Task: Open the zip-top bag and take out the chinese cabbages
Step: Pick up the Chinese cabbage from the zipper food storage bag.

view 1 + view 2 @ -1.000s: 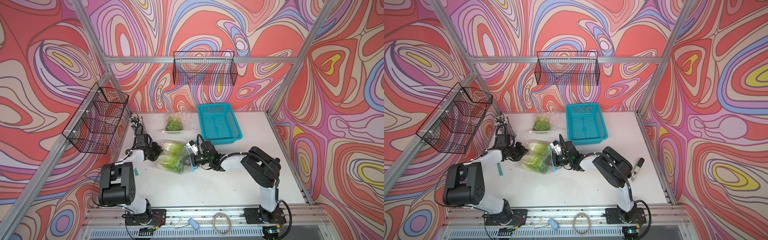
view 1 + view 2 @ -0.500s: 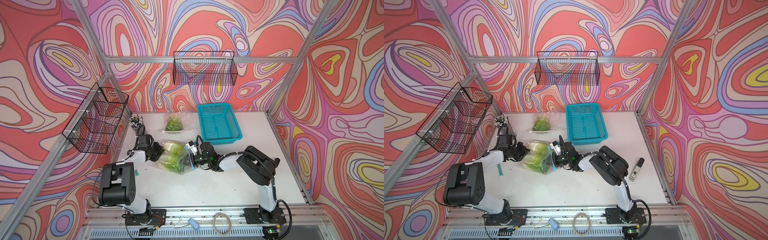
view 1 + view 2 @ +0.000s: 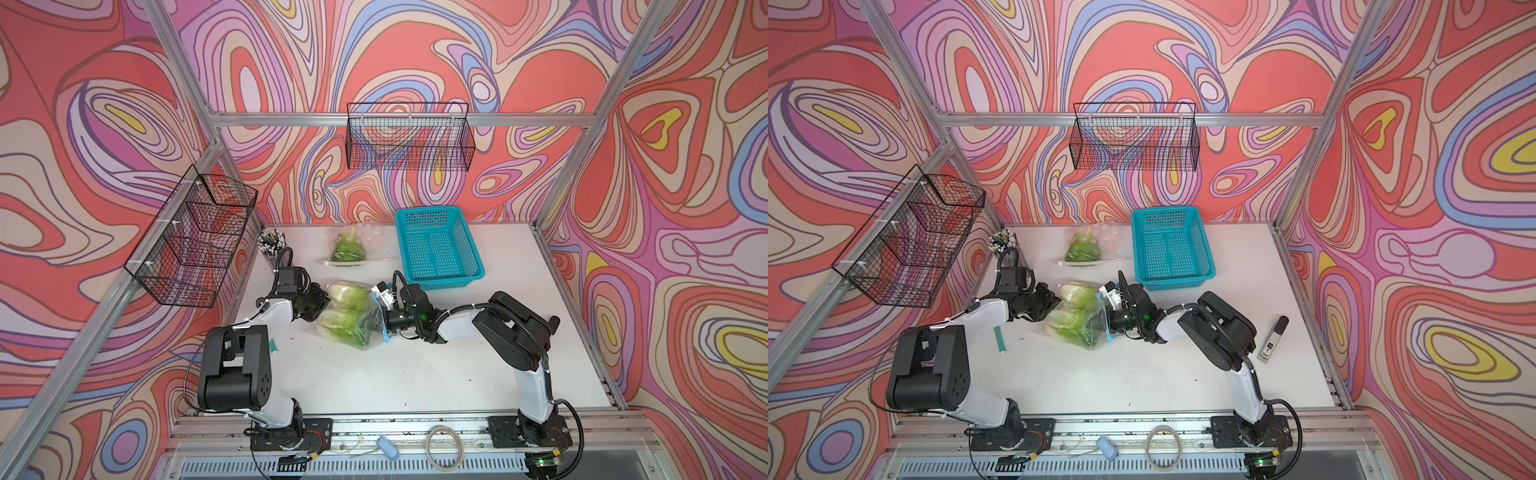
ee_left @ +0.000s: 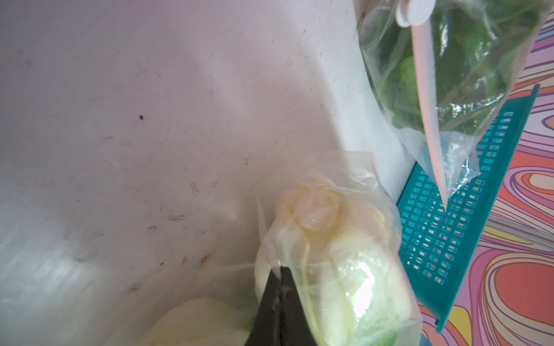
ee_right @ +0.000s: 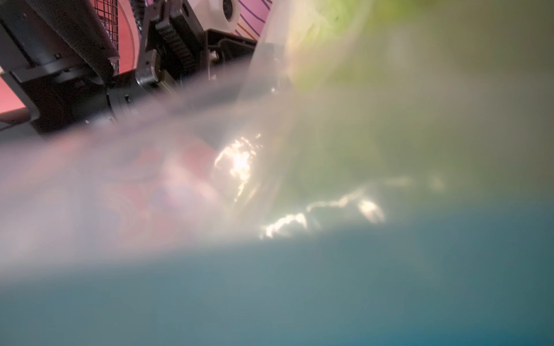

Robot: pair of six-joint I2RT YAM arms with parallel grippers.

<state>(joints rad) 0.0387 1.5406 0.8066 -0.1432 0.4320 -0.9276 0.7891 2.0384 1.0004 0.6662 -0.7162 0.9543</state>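
Plastic zip-top bag (image 3: 357, 328) of chinese cabbages (image 3: 347, 296) is apparently being braced for opening: left claw (image 4: 280, 287) pinching film, right claw (image 3: 381, 323) closed at zip.

Black left gripper (image 4: 281, 274) squeezed tight on the clear zip-top bag (image 4: 326, 176), chinese cabbages (image 4: 344, 269) inside with white ends showing, white table (image 4: 150, 119), second bag (image 4: 467, 69) of green leaves, blue-green basket (image 4: 449, 227) nearby.

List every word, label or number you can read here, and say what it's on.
No text is legible in any view.
Label on the small black-and-white stick on the table: some print, too small to read.
zip-top bag, second bag, blue basket: no print visible.
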